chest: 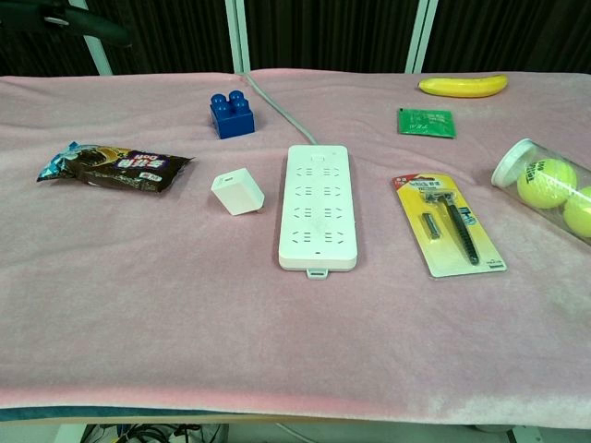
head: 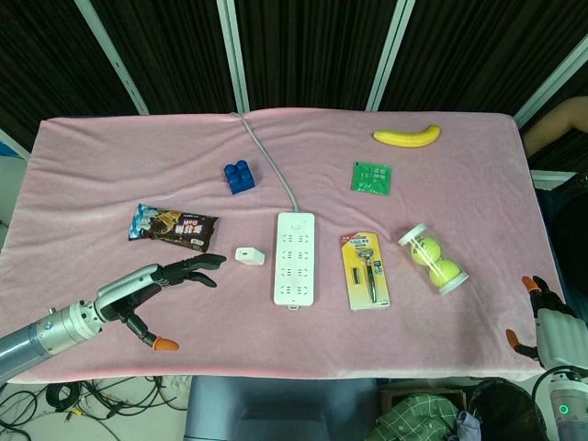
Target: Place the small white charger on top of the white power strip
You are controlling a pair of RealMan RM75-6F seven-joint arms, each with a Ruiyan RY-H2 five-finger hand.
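Left hand (head: 170, 276) hovers with fingers spread, holding nothing. One small white charger (head: 249, 255) lies just beyond its fingertips, with one white power strip (head: 294, 258) just past the charger, apart from it. Right hand (head: 548, 323) at the counter (head: 459, 193) edge: fingers spread, holding nothing.

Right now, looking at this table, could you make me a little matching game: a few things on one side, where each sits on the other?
Things:
1. charger
2. banana
3. blue block
4. razor pack

Places:
A. far right corner of the pink cloth
B. just left of the power strip
C. just right of the power strip
D. behind the charger, near the strip's cable

Pairs: 1-B, 2-A, 3-D, 4-C
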